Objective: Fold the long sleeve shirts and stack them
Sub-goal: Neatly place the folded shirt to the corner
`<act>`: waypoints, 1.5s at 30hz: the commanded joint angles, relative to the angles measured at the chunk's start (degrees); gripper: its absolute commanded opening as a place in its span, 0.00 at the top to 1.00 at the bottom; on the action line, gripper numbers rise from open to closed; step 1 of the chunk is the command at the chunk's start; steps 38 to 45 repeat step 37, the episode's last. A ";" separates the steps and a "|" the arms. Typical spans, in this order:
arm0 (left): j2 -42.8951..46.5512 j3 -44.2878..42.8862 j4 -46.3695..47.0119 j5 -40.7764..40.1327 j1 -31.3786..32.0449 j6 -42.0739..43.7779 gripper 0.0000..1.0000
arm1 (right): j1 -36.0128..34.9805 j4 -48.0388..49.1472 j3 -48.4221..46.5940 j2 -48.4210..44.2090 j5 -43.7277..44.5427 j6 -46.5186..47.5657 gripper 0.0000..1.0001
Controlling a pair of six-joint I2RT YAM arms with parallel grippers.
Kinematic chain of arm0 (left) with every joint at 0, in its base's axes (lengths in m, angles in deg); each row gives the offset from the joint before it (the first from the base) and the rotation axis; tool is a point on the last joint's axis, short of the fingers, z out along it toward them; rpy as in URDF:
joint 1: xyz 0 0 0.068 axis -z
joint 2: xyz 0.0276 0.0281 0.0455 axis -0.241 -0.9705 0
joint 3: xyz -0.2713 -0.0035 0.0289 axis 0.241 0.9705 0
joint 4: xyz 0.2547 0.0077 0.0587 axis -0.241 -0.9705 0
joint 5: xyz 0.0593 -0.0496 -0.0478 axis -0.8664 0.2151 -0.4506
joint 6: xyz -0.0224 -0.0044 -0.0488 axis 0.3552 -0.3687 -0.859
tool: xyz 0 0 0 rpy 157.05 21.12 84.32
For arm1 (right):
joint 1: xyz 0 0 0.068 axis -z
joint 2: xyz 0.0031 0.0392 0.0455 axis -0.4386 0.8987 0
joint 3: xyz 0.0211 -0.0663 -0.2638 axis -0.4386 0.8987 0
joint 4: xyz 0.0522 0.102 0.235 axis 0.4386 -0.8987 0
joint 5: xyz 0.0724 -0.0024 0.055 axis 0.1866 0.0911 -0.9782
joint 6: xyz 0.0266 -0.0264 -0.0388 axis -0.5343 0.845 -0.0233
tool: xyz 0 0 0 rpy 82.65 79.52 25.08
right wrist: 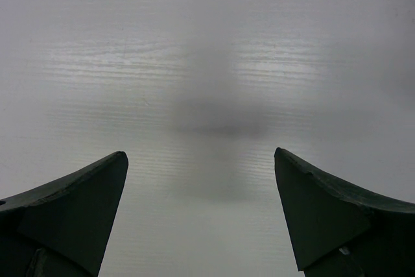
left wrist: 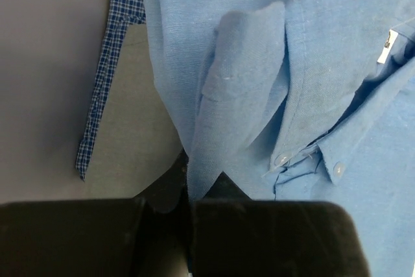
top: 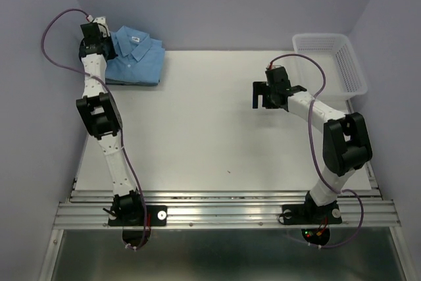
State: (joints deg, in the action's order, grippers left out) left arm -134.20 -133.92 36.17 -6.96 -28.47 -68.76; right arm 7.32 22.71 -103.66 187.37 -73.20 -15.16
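Left gripper (left wrist: 188, 191) sits at the far left corner of the table (top: 210, 143), its fingers pressed together on a raised fold of the sky-blue shirt (left wrist: 324, 63) just beside the buttoned collar. That shirt lies folded, collar up, on top of the grey-green shirt (left wrist: 130, 121), whose checked inner trim shows along one edge. Right gripper (right wrist: 198, 155) hangs over bare tabletop on the right with its jaws spread wide and nothing between them, near the white mesh basket (top: 353, 70) in the far right corner.
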 commanded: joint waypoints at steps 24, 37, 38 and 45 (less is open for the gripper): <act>33.76 18.66 8.02 -18.76 0.54 -21.64 0.01 | 0.33 5.71 5.03 -15.00 9.40 -8.93 0.00; 85.81 81.72 28.16 -16.84 13.12 -33.17 0.01 | 0.33 21.46 26.13 -36.28 11.43 -12.28 0.00; 85.81 81.72 28.16 -16.84 13.12 -33.17 0.01 | 0.33 21.46 26.13 -36.28 11.43 -12.28 0.00; 85.81 81.72 28.16 -16.84 13.12 -33.17 0.01 | 0.33 21.46 26.13 -36.28 11.43 -12.28 0.00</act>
